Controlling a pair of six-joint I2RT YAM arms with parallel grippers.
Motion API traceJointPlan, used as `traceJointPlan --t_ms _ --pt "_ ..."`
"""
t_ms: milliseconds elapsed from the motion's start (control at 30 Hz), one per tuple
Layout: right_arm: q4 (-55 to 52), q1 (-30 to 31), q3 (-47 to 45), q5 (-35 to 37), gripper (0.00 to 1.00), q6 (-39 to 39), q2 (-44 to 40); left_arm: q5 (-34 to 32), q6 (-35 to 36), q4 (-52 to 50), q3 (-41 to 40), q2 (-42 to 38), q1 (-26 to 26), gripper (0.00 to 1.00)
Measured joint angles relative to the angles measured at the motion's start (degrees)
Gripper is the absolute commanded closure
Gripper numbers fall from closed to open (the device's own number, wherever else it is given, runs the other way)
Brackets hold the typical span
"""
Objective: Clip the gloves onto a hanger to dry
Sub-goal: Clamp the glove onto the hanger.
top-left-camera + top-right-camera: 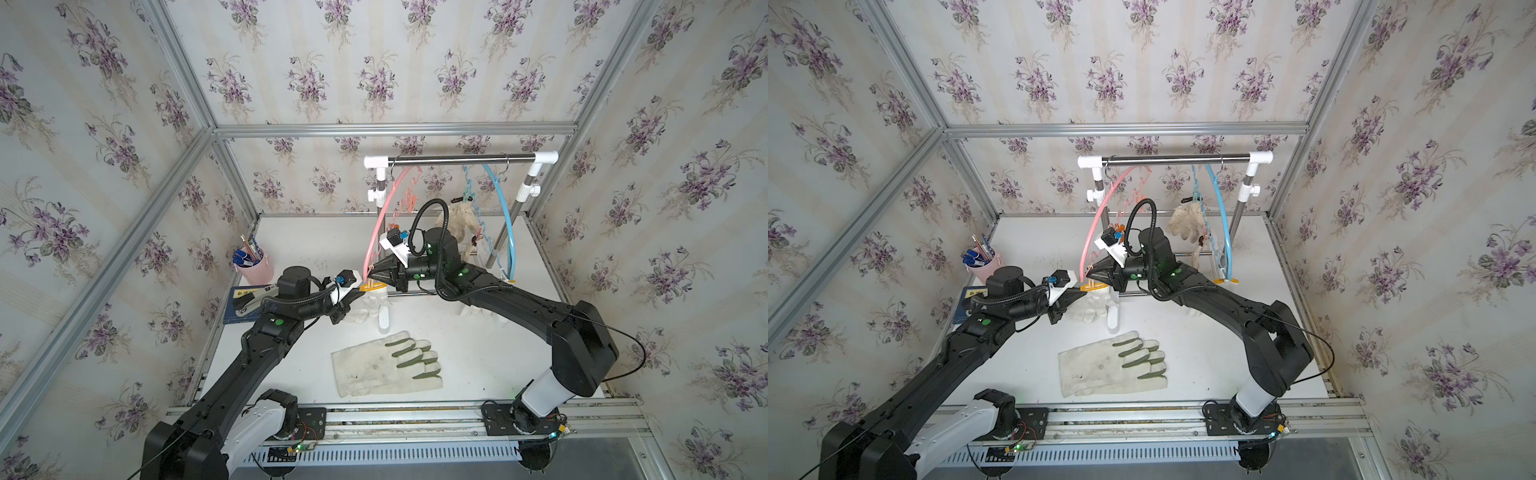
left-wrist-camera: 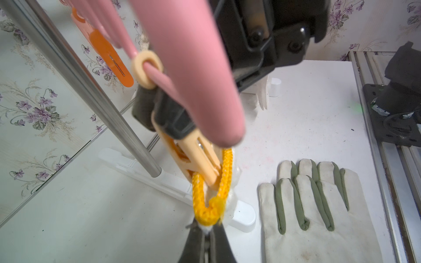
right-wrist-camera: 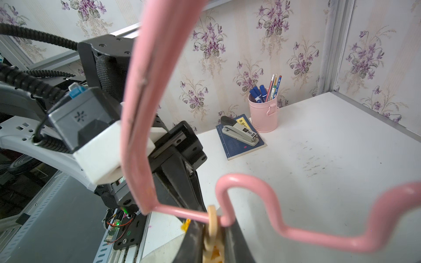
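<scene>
Your left gripper (image 2: 205, 228) is pinched on the yellow cuff (image 2: 213, 205) of a light, limp knitted glove (image 1: 368, 307) above the table's (image 1: 478, 353) middle, the right gripper (image 3: 214, 236) squeezing the hanger's (image 3: 145, 113) clip (image 2: 198, 157); the firmer cuff looks the best hold.

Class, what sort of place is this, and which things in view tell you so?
Probably a robot test cell dressed as a home laundry corner: floral wallpaper on an aluminium frame, a drying rail with a pink hanger, and the left arm and right arm mounted at the table's edge.
</scene>
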Motion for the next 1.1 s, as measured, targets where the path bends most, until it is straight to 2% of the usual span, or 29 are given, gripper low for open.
traceJointPlan --t_ms 1100 --pt "-0.04 -0.07 -0.74 0.02 0.82 -0.20 -0.35 -0.42 -3.10 1.36 0.00 -2.49 0.11 1.00"
